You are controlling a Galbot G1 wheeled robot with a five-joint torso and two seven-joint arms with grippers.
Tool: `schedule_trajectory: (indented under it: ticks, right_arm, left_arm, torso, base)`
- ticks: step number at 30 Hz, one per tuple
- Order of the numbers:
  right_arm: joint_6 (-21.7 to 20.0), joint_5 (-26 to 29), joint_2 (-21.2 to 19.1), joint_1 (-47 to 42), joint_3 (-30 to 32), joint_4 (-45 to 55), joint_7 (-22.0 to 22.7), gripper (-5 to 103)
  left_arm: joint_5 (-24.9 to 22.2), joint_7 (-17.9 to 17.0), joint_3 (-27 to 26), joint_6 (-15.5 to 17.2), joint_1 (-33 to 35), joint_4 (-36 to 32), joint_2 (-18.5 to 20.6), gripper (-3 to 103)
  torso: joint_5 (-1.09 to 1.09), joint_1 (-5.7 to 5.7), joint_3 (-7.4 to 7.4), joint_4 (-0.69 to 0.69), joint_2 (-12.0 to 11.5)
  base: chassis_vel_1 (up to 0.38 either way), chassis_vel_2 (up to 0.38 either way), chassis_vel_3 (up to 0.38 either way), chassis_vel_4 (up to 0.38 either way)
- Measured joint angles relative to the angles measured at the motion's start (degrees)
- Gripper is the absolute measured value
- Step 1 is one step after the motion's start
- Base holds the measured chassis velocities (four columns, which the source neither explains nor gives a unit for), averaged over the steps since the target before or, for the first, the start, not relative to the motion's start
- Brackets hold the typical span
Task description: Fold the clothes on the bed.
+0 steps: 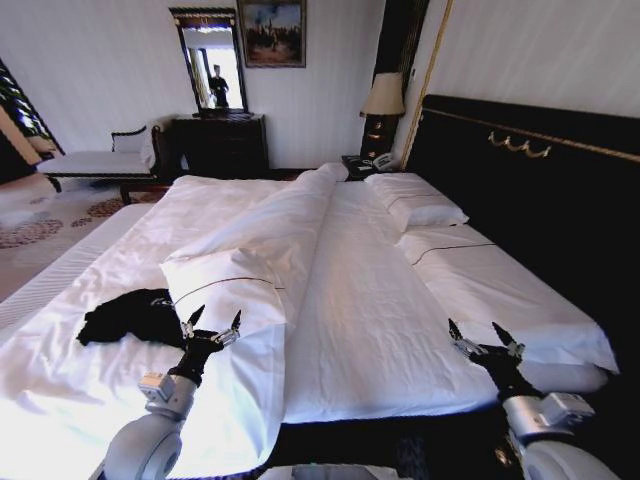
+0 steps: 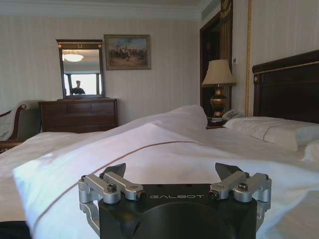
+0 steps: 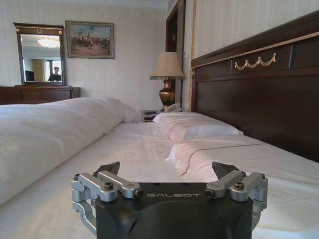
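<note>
The clothes (image 1: 128, 316), a crumpled black garment, lie on the white bed (image 1: 360, 300) near its left side, beside a turned-back fold of duvet. My left gripper (image 1: 212, 326) hovers open just right of the clothes, over the duvet fold, holding nothing; its fingers (image 2: 115, 172) stand wide apart. My right gripper (image 1: 486, 337) is open too, low over the sheet near the bed's front right, close to a pillow (image 3: 209, 152). A dark sliver of the clothes (image 2: 12, 230) shows at the left wrist view's corner.
The tall dark headboard (image 1: 520, 190) runs along the right. Pillows (image 1: 415, 200) lie by it. A nightstand with lamp (image 1: 383, 100) stands at the far corner; a dark dresser with mirror (image 1: 215, 140) and a bench (image 1: 95, 162) stand at the back left. Carpet lies left of the bed.
</note>
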Motion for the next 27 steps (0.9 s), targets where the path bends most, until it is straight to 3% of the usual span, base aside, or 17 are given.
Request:
schedule_trajectory:
  ticks: [27]
  right_arm:
    - [0.0, -0.2, 0.5, -0.4, -0.2, 0.5, 0.0, 100]
  left_arm:
    - [0.2, 0.0, -0.4, -0.3, 1.3, -0.8, -0.5, 100]
  torso:
    - [-0.01, 0.0, 0.0, -0.01, 0.0]
  base:
    - [0.162, 0.165, -0.159, -0.161]
